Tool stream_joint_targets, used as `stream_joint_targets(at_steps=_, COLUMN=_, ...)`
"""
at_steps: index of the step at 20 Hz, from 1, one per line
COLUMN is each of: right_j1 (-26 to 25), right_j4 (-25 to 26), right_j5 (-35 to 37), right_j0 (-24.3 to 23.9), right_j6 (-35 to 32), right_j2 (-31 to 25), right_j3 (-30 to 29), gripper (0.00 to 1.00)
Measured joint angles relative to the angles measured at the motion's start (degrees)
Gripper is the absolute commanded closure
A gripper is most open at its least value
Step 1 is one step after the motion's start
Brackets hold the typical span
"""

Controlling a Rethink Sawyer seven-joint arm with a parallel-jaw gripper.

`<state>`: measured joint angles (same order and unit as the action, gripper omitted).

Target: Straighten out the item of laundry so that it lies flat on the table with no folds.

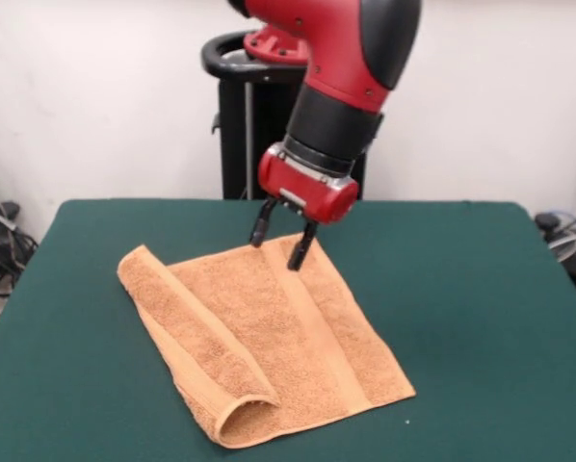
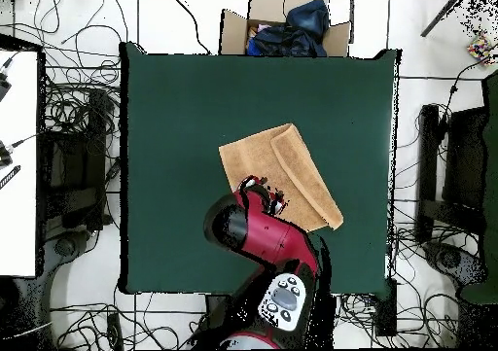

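The orange-tan towel [image 1: 269, 337] lies on the dark green table [image 1: 481, 318], near its middle. Its left edge is folded over into a long rolled flap [image 1: 187, 327] that runs from the far left corner to the near corner. A smoother woven band [image 1: 322, 332] shows along the right part. My gripper [image 1: 282, 238] hangs open just above the towel's far edge, holding nothing. In the overhead view the towel [image 2: 277, 172] lies right of the table's centre with the fold along its right side, and the gripper [image 2: 261, 193] is over its lower edge.
The black pedestal [image 1: 240, 106] stands behind the table's far edge. A cardboard box with dark items [image 2: 287, 31] sits beyond the table's top edge in the overhead view. Cables [image 2: 78, 133] lie on the floor around the table.
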<state>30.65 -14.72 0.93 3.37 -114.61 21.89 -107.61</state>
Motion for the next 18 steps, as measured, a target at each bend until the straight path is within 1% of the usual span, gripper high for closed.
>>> stream_joint_targets(at_steps=5, right_j1=-1.4, right_j4=0.0, right_j5=-2.0, right_j0=-0.9, right_j6=0.0, right_j2=0.1, right_j3=0.9, gripper=0.00)
stream_joint_targets(at_steps=12, right_j1=-4.7, right_j4=0.0, right_j5=-6.1, right_j0=-2.0, right_j6=0.0, right_j2=0.1, right_j3=2.3, gripper=0.00)
stream_joint_targets(at_steps=18, right_j1=-6.6, right_j4=0.0, right_j5=-7.8, right_j0=-2.8, right_j6=0.0, right_j2=0.2, right_j3=2.8, gripper=0.00)
